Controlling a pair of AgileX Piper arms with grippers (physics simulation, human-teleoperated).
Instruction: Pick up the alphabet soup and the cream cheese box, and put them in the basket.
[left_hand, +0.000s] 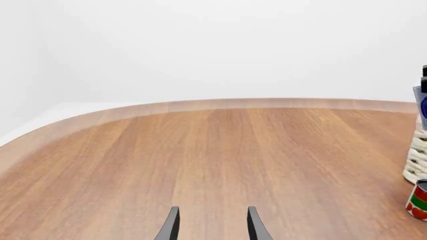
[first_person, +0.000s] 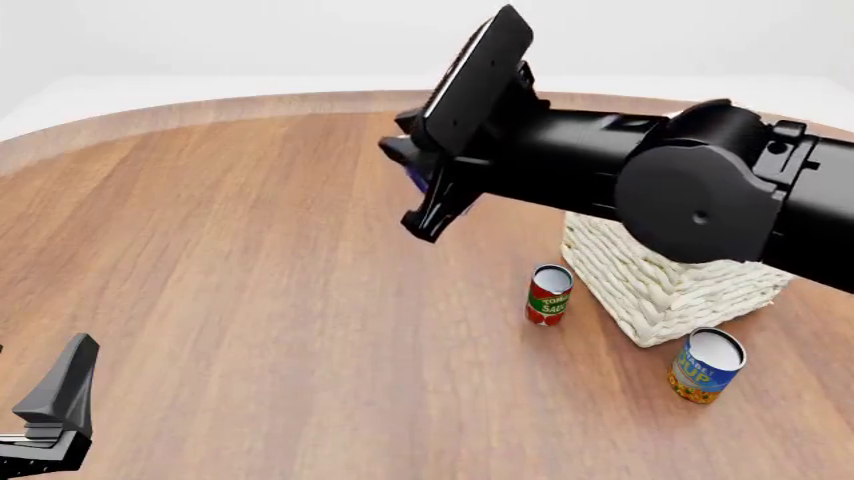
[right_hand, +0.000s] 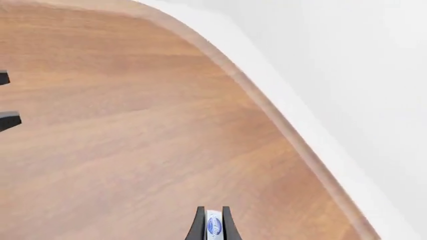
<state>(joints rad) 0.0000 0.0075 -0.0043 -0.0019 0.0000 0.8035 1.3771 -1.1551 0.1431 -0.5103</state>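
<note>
Currently holding the cream cheese box between the fingers of the right gripper, fingers pinching its two flat faces, seen edge-on in the right wrist view; in the front view only a sliver of blue showing at the gripper's tip, raised well above the wooden counter and off to the left of the basket; right arm crossing in front of the basket and hiding most of it, woven side wall showing beneath.

Resting low at the near left corner of the counter: left gripper, fingers spread apart with bare wood between them, gripping nothing.

Standing upright on the counter: alphabet soup, just beside the basket's near corner, touching or not cannot be told; tomato sauce can upright, near the basket's left side and slightly apart from it; both cans outside the basket.
</note>
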